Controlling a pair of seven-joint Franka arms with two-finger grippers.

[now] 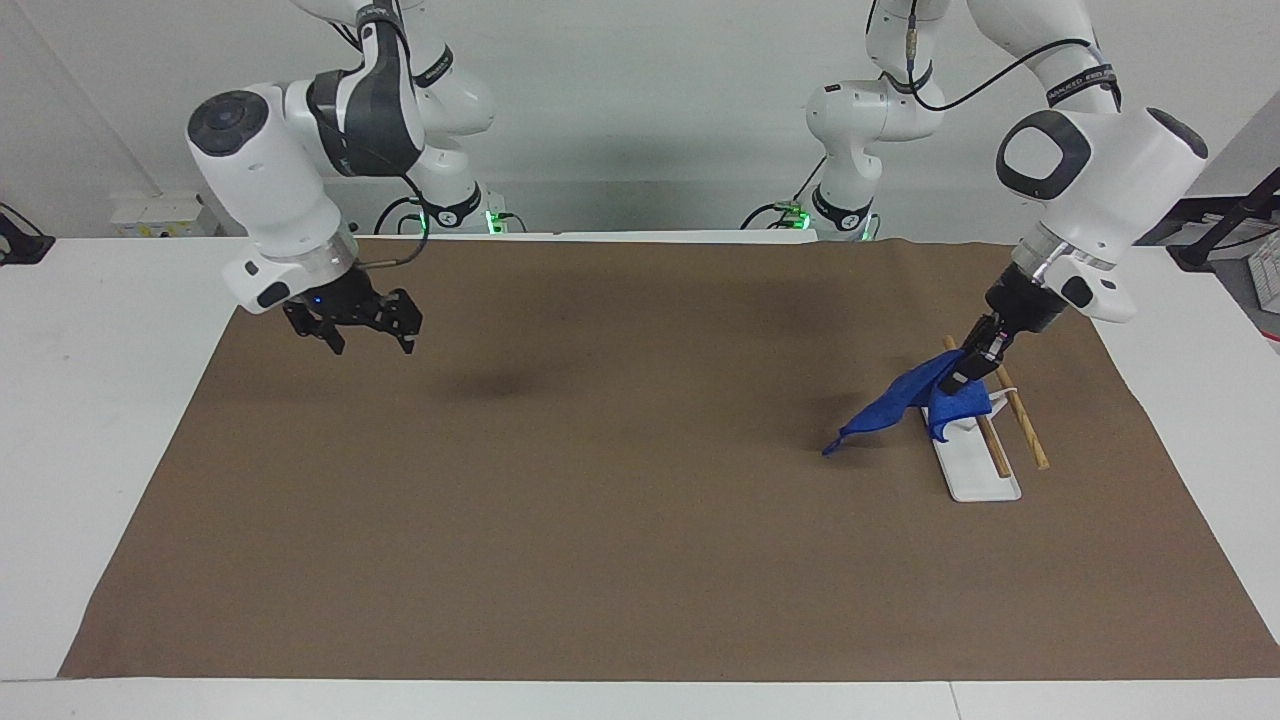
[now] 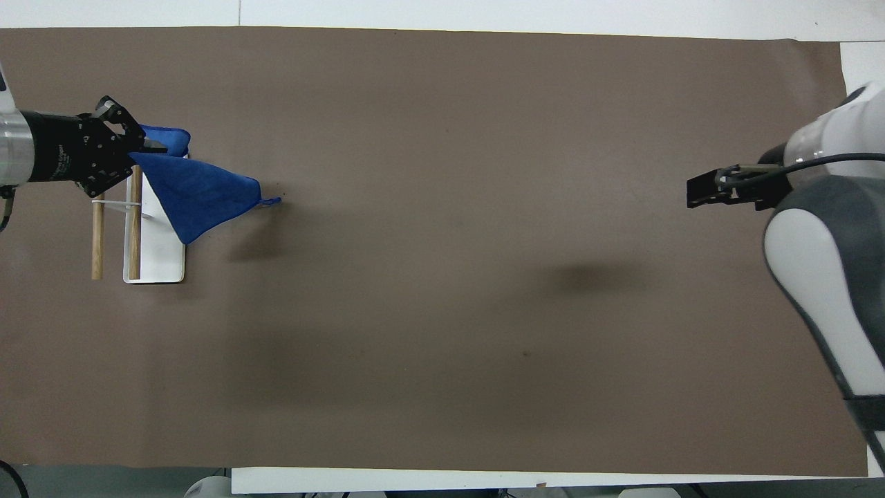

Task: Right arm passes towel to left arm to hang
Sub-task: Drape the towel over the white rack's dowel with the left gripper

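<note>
My left gripper (image 1: 968,372) is shut on an edge of the blue towel (image 1: 900,405) and holds it over the end of the small rack farther from the robots. The towel drapes down and away from the rack, and its loop tail (image 1: 828,450) is close to the brown mat. In the overhead view the left gripper (image 2: 142,147) is over the rack's wooden rods (image 2: 135,228) and the towel (image 2: 193,194) spreads over the white base (image 2: 162,263). My right gripper (image 1: 365,335) is open and empty, raised over the mat at the right arm's end; it also shows in the overhead view (image 2: 691,192).
The rack has a white flat base (image 1: 975,475) and two wooden rods (image 1: 1022,425) on a thin white support, at the left arm's end of the table. A brown mat (image 1: 600,520) covers most of the white table.
</note>
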